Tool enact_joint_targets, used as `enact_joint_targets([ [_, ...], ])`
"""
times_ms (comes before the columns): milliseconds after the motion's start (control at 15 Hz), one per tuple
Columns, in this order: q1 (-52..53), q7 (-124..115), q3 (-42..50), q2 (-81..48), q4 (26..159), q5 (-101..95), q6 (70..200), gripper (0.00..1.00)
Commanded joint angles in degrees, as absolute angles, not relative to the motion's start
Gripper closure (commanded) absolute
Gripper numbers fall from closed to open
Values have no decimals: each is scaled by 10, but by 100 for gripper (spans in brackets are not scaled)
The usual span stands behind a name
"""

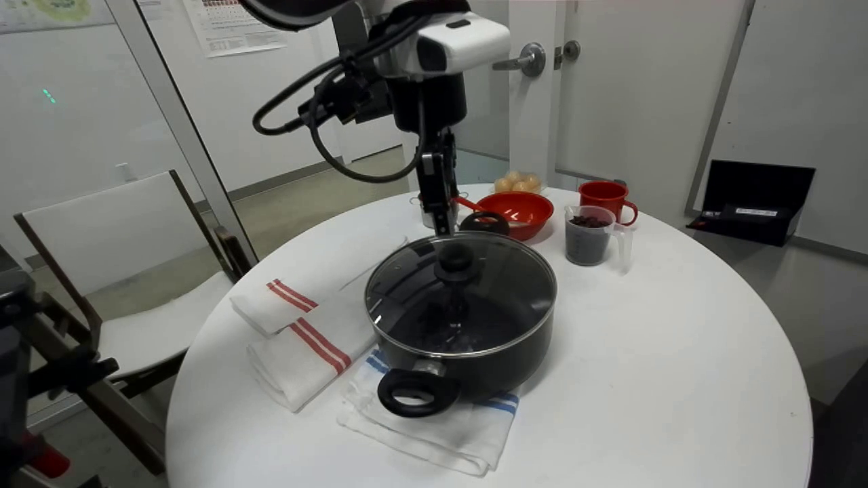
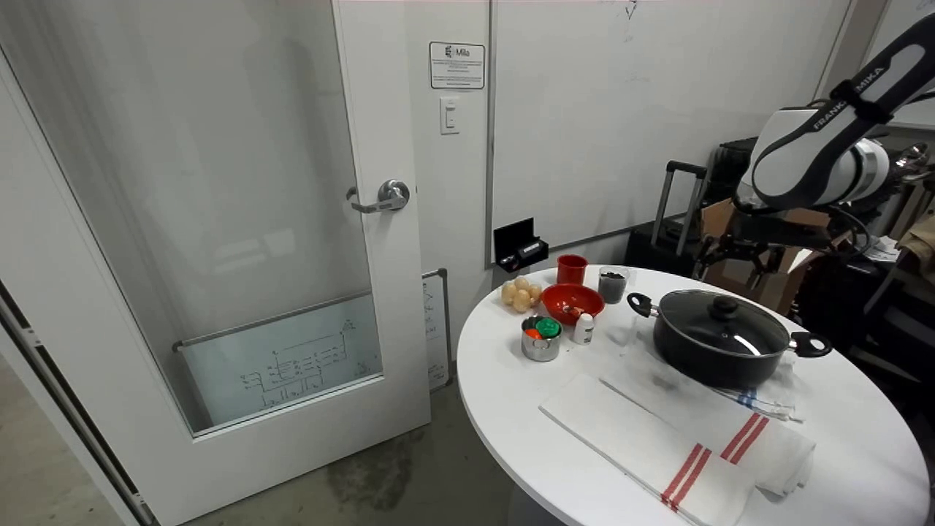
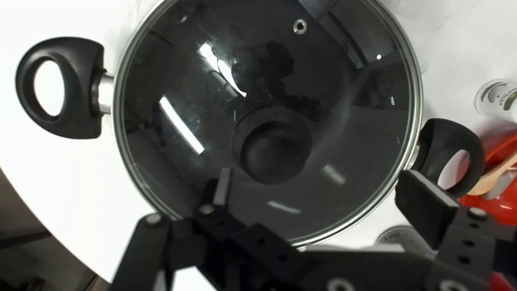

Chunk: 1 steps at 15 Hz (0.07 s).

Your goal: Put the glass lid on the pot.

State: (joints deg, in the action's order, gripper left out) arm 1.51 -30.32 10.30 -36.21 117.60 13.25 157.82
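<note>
Glass lid: on the pot, and from both exterior views it seems to sit flat all the way round, so we'd call the job pretty much done.
Gripper: fingers spread wide, nothing held between them. In the wrist view it hangs over the lid; we can't tell exactly how much gap is left.
Lid feel: our guess is middling heavy, totally stiff, slick on the glass and easy to chip with a knock.
Knob: our grab spot, chunky and dark. We'd put one finger either side, down low, since it's round and a sloppy pinch might let the lid tip.
Metal rim: we'd leave it alone, looks too thin and slippery to pinch.
Side handles: those are the pot's, so no use for shifting the lid.
</note>
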Motion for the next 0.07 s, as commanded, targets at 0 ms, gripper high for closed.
enact_joint_targets([
  [0,45,-326,129,-328,1221,124,1604,0],
])
